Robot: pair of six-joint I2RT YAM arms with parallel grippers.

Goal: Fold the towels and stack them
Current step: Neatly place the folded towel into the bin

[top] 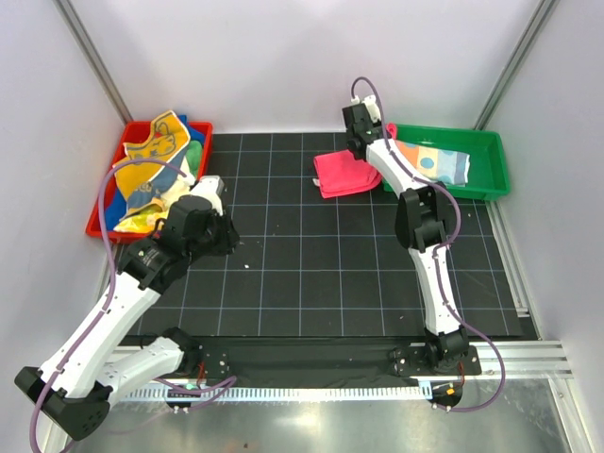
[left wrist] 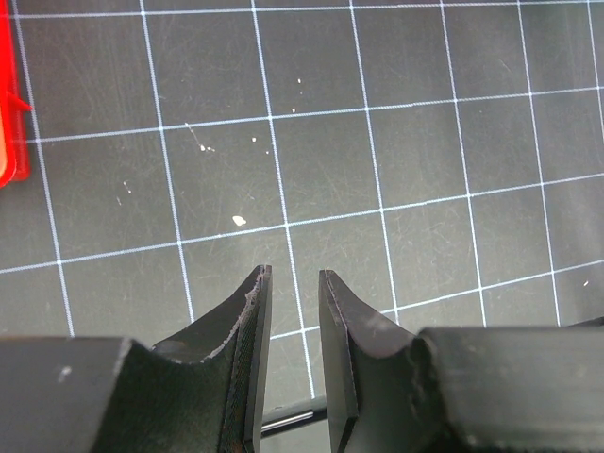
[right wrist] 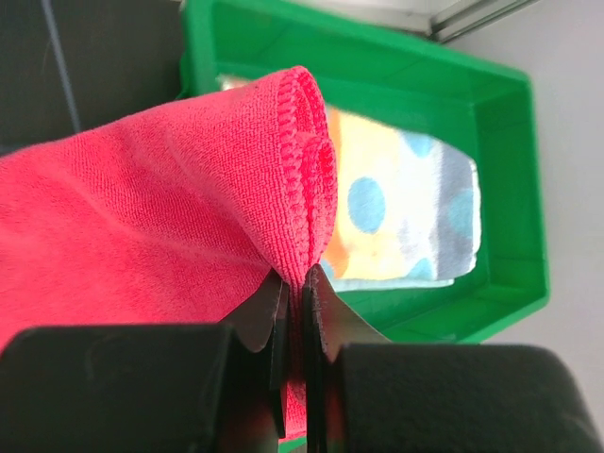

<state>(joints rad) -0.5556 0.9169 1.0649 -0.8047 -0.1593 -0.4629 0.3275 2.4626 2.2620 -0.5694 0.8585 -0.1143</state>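
The right gripper (right wrist: 300,280) pinches the soft pink-red towel (right wrist: 142,217) by its folded edge, just beside the green plastic tray (right wrist: 514,123). The left gripper (left wrist: 294,283) is loose and empty over the black tabletop (left wrist: 396,142).

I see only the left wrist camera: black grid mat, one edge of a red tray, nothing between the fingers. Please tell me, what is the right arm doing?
Observer: The right end effector is shut on the folded edge of the pink-red towel.
Operator: Where is this towel?
Observer: In the top view it is held up over the black mat, beside the left wall of the green tray.
Operator: Is the green tray empty?
Observer: No, a folded pastel patchwork towel lies inside it.
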